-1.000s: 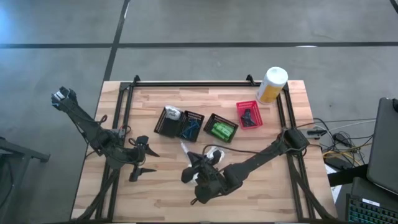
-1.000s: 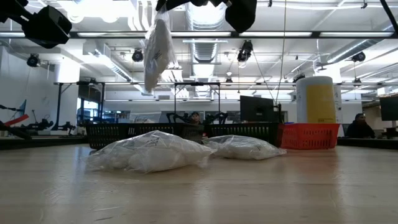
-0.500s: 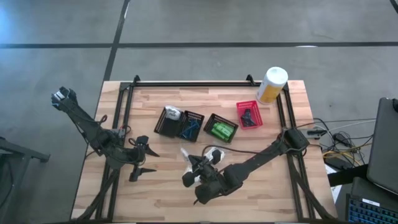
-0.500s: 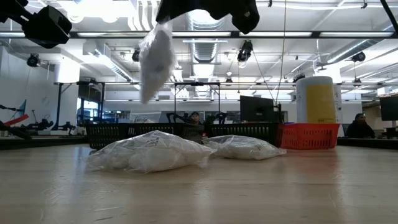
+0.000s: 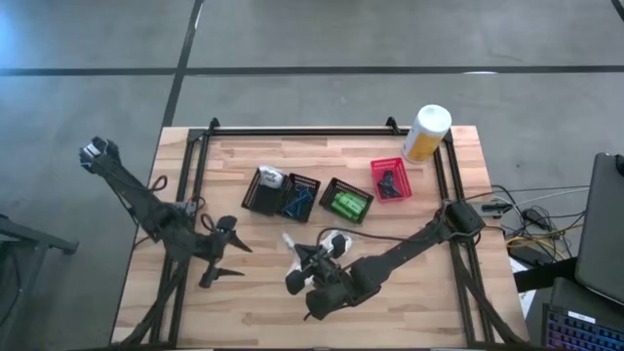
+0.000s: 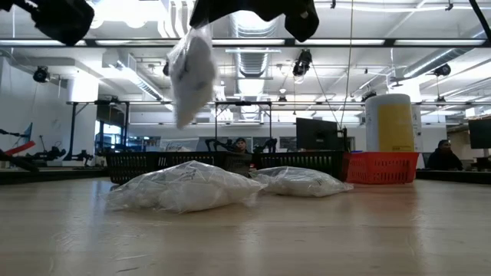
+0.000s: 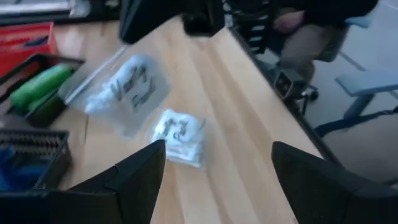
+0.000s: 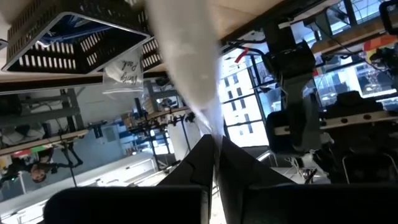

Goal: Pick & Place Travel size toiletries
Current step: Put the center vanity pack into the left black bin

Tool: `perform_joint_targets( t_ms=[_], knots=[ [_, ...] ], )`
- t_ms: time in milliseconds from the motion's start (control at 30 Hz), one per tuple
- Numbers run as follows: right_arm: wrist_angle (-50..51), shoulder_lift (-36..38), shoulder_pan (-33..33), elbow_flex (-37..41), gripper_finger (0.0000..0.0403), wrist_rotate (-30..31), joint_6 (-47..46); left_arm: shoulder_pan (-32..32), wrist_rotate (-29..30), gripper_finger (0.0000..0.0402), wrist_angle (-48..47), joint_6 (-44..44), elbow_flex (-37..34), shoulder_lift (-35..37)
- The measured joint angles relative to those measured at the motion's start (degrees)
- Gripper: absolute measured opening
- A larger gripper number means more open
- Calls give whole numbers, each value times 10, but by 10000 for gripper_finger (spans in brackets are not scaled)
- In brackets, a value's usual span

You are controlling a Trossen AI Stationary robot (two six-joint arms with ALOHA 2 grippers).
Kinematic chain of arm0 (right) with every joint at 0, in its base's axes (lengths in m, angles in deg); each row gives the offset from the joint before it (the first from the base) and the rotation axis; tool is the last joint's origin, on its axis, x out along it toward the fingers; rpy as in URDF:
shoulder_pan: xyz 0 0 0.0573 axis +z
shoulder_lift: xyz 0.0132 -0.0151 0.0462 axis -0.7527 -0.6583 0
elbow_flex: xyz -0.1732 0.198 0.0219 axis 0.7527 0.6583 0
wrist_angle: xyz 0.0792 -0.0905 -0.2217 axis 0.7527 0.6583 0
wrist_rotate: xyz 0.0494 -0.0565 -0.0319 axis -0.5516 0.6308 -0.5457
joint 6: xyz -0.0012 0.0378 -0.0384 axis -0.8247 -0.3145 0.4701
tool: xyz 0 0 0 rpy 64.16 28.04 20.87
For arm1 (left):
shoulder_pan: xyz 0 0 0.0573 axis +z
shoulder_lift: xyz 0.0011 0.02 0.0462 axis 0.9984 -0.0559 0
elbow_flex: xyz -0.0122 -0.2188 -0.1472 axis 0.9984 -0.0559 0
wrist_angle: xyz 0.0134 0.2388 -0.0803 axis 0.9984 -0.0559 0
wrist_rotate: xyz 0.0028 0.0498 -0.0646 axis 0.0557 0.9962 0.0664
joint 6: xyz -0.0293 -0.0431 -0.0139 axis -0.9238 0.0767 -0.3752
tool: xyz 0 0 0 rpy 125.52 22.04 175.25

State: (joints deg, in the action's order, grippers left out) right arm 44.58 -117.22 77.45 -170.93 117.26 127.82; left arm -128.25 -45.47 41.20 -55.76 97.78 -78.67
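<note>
right gripper [image 5: 295, 265] is pinched shut on a white clear-wrapped bag [image 6: 192, 73] dangling mid-desk, so I'd carry it slow and high over the black baskets' [image 5: 281, 192] rims before releasing, while left gripper [image 5: 225, 261] waits open by the left edge.

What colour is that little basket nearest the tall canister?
Red. The mesh basket shows best in the high view, beside the white-and-yellow canister.

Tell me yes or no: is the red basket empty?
No, the high view shows a dark item lying inside the red basket.
</note>
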Motion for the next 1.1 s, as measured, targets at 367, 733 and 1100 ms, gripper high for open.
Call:
perform_joint_targets(
  t_ms=[367, 733, 1100],
  knots=[
    [0, 0, 1, 0, 8, 0, -1, 172, -230, 298, 13, 105, 0, 56],
    [1, 0, 4, 0, 8, -1, 7, 358, -483, 298, 87, 177, 0, -5],
    [-1, -12, 9, 0, 8, -12, 17, 445, -547, 298, 129, 207, 2, -62]
  ],
)
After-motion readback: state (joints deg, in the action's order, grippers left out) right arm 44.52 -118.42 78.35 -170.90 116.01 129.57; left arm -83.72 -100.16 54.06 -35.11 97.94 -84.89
